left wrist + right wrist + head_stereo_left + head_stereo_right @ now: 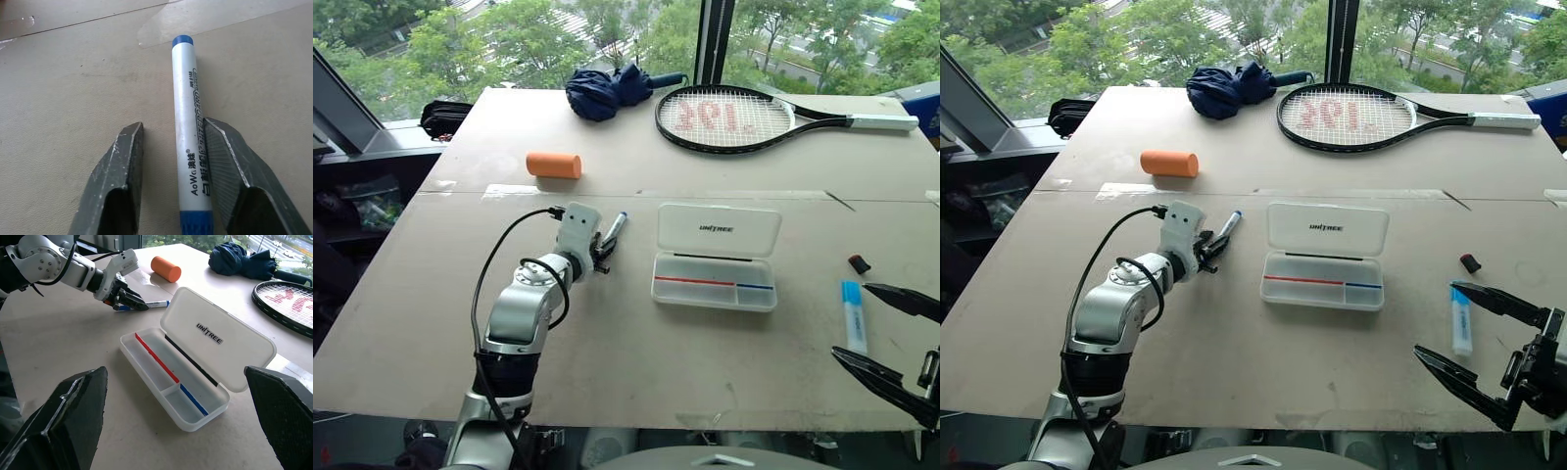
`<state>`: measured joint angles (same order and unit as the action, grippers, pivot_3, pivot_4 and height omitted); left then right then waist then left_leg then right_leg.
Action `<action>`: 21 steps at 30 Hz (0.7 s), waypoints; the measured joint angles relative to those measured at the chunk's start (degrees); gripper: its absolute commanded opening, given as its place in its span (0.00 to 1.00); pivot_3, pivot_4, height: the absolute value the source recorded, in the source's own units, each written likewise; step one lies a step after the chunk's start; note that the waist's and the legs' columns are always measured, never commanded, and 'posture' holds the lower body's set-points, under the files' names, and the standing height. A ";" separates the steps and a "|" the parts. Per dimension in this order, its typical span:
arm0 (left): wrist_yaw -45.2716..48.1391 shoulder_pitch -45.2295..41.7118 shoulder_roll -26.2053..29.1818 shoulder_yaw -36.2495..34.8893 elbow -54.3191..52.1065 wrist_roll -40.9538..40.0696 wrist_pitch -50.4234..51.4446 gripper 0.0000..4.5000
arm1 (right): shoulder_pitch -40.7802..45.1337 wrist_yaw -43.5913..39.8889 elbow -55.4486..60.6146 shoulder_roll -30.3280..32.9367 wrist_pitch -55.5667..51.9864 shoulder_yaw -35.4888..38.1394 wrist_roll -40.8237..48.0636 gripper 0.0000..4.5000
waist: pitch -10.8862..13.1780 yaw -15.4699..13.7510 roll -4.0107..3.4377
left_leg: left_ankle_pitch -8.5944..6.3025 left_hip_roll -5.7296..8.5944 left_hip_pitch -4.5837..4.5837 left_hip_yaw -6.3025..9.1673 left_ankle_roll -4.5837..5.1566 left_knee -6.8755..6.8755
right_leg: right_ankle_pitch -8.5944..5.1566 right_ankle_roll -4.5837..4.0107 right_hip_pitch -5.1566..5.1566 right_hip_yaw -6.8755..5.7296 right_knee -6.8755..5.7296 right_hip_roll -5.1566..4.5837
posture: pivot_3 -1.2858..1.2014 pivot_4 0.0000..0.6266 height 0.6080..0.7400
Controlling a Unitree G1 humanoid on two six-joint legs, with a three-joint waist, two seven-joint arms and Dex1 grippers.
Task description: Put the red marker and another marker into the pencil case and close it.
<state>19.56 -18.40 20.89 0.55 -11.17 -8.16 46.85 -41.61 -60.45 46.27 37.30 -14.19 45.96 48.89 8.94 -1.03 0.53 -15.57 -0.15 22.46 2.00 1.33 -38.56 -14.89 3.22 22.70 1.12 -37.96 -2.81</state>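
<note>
Left eye view: left gripper [604, 252] straddles the blue-capped whiteboard marker [615, 227] on the table [607, 333], one finger touching its barrel, not clamped. Bare tabletop separates it from the open pencil case [715, 257]. Near the right edge, right gripper [891, 338] gapes beside a light-blue marker [853, 315].

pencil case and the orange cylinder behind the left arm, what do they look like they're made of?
Pencil case: looks like rigid plastic. Lid opaque white and smooth with printed lettering, tray translucent, the table showing faintly through its walls.
Orange cylinder: probably foam. Matte, no highlights, slightly soft-looking edges. Rubber or plastic can't be excluded.
</note>
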 measured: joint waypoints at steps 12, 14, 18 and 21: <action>49.54 -1.47 29.47 2.01 -7.26 -21.52 -3.85 0.03 | -3.71 -1.94 -4.78 -3.96 2.50 0.14 -3.51 1.00 | -0.01 -0.32 -0.23 | 0.00 0.07 -0.01 -0.07 -0.01 0.09 | -0.13 -0.23 0.00 -0.08 0.10 -0.15 | 0.52 0.24 0.93; 52.03 -7.82 27.57 9.18 -5.86 -18.87 -6.11 0.03 | -4.70 -2.36 -4.98 -4.55 3.43 0.20 -3.81 1.00 | 0.00 -0.85 -0.23 | 0.00 0.10 0.03 -0.11 0.00 0.02 | -0.13 -0.23 -0.02 -0.03 0.14 -0.14 | 0.52 0.24 0.93; 52.79 -14.60 23.52 17.06 -1.50 -13.85 -8.72 0.03 | -7.10 -3.16 -4.97 -5.66 4.18 0.57 -4.23 1.00 | 0.02 -0.68 -0.12 | -0.02 0.07 0.06 -0.14 0.04 -0.01 | -0.03 -0.04 0.02 0.06 0.12 0.05 | 0.52 0.24 0.93; 52.70 -20.32 18.65 22.33 2.68 -10.18 -9.36 0.03 | -9.33 -3.85 -4.97 -6.46 5.06 2.35 -4.30 1.00 | 0.02 -0.13 -0.11 | -0.02 0.04 0.10 -0.06 0.05 -0.02 | -0.03 -0.02 0.03 0.00 0.09 0.10 | 0.52 0.24 0.93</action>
<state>72.27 -38.71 39.55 22.88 -8.50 -18.34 37.49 -50.94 -64.31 41.30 30.84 -9.14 48.31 44.59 8.96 -1.17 0.42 -15.59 -0.11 22.56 1.94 1.38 -38.58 -14.92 3.20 22.73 1.12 -37.87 -2.71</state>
